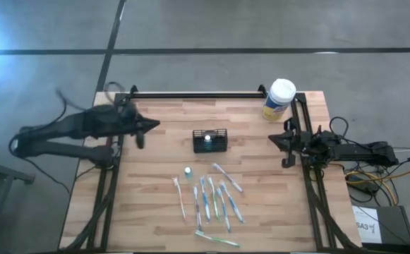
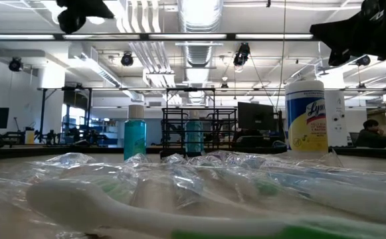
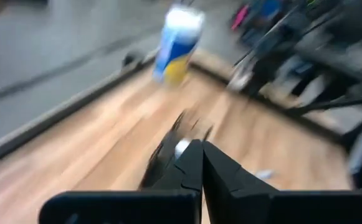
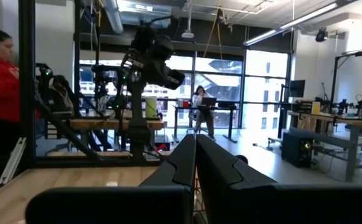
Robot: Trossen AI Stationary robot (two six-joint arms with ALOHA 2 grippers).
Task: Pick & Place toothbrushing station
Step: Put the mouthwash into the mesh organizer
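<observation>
Toothbrushing station (image 1: pixel 210 140), long axis across the bench (image 1: pixel 155 204), lies between both grippers. Left gripper (image 1: pixel 154 125), closed and empty, is nearer than the right gripper (image 1: pixel 274 138), also closed and empty.

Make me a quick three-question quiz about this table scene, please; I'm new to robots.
1. True or false: the left gripper is holding a toothbrush.
2. Which stands at the table's far right corner? A) the black caddy B) the yellow canister C) the small blue bottle
3. Fill in: the wrapped toothbrushes lie on the table in front of the ____.

Key
1. False: it is shut and empty, above the table's left side. The right gripper is shut and empty too.
2. B
3. caddy
</observation>
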